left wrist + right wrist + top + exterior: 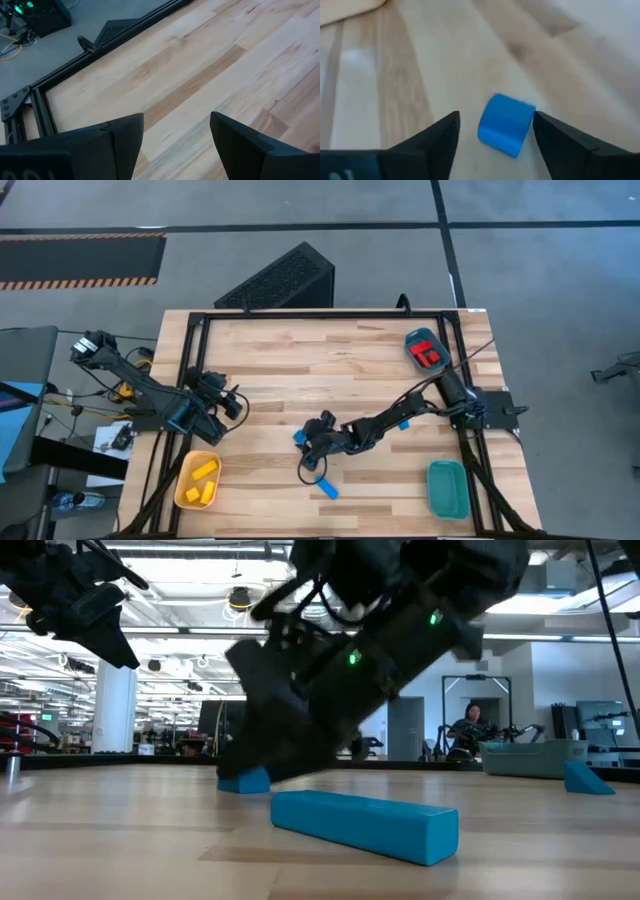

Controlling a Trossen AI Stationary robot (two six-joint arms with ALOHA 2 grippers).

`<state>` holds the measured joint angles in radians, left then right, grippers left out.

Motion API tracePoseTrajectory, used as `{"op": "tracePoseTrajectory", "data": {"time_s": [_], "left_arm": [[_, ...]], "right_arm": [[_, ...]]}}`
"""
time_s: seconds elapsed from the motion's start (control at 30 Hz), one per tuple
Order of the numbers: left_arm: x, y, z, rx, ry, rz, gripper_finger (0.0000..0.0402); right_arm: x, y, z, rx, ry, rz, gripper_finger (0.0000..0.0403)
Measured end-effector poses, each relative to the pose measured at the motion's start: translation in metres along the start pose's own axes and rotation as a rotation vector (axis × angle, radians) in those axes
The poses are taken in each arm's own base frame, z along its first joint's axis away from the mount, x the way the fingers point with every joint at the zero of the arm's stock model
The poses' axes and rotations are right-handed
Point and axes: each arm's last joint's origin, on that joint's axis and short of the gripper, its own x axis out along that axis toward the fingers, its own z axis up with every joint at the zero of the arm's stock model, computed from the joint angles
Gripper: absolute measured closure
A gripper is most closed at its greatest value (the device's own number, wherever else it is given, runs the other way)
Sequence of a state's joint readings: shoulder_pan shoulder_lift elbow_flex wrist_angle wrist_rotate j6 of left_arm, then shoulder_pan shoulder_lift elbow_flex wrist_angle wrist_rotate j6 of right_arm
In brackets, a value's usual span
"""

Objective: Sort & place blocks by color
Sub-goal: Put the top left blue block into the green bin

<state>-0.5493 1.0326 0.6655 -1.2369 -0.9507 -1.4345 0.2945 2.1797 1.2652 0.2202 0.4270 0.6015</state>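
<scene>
A wooden table (300, 370) seen from above. The right gripper (496, 131) reaches low over the table's middle, fingers spread, with a small blue block (504, 124) lying on the wood between them, not grasped. Just nearer lies a blue bar (327, 488), its long axis running diagonally from far-left to near-right. Red blocks (429, 354) sit in the far right teal tray (413, 340); yellow blocks (203, 472) fill the yellow tray (186, 480) near left. The left gripper (176, 137) hovers released over bare wood at the left.

Blue blocks (327, 489) on table; red blocks (429, 354), yellow blocks (203, 471) in trays
</scene>
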Motion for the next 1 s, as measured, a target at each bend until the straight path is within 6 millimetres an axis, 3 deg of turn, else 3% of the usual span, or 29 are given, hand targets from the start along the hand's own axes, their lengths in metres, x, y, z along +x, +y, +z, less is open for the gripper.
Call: {"op": "tracePoseTrajectory", "data": {"time_s": [0.23,0.43,0.6,0.77,1.0], "left_arm": [[0.0,0.0,0.0,-0.003,-0.004,-0.001,0.0183],[0.0,0.0,0.0,0.014,-0.005,0.0,0.0183],[0.0,0.0,0.002,0.05,-0.058,0.008,0.0183],[0.002,-0.006,0.009,-0.001,-0.219,0.014,0.0183],[0.011,-0.029,0.028,0.091,-0.226,-0.057,0.0191]], "right_arm": [[0.016,-0.009,-0.01,0.028,0.018,-0.013,0.0176],[0.007,-0.01,-0.003,-0.063,0.054,-0.02,0.0271],[-0.018,-0.015,0.014,-0.182,0.138,-0.054,0.0286],[-0.057,-0.017,0.043,-0.226,0.157,-0.109,0.0286],[-0.117,-0.018,0.048,-0.309,0.264,-0.233,0.0286]]}}
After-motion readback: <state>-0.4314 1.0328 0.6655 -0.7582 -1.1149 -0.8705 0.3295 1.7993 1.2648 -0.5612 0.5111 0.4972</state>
